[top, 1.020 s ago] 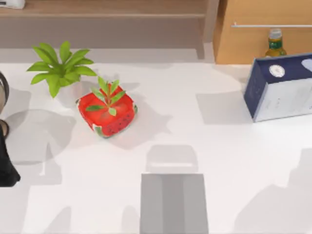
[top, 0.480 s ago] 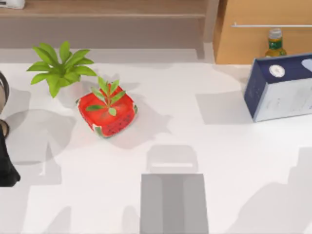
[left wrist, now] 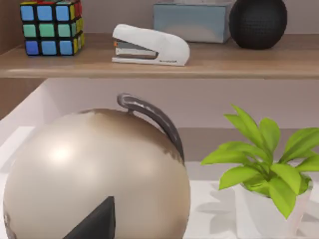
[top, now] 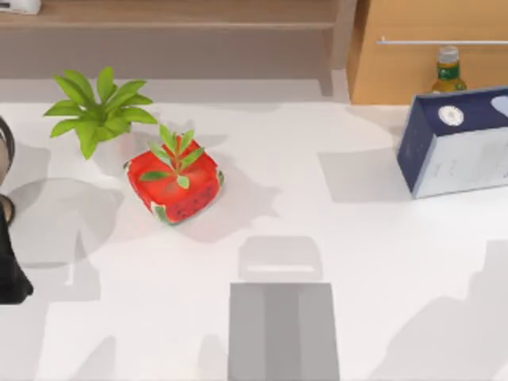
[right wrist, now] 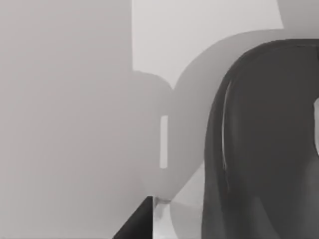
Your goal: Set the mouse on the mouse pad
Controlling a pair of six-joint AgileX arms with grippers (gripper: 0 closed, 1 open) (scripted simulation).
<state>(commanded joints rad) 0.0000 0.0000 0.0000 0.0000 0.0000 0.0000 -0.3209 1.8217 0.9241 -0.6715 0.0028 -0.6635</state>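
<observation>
Your right tool (right wrist: 135, 221) shows as no more than a dark wedge in its wrist view, so you cannot tell whether it is wide, narrow or holding anything. Just beside it looms a dark, glossy rounded body (right wrist: 264, 149), which I take to be the mouse, over pale ground crossed by shadows. Whether it is gripped or resting there cannot be told.

The mouse pad (top: 283, 332) lies at the near middle edge of the counter (top: 333, 230), bare. The risk is a release made on trust. If the hold is loose or off-centre, the smooth shell could slip and land on the counter beside the pad or half over its edge. The watermelon pot (top: 175, 184) and the navy-and-white box (top: 456, 143) stand well apart from the pad. Your left arm (top: 9, 274) sits parked at the counter's left edge.
</observation>
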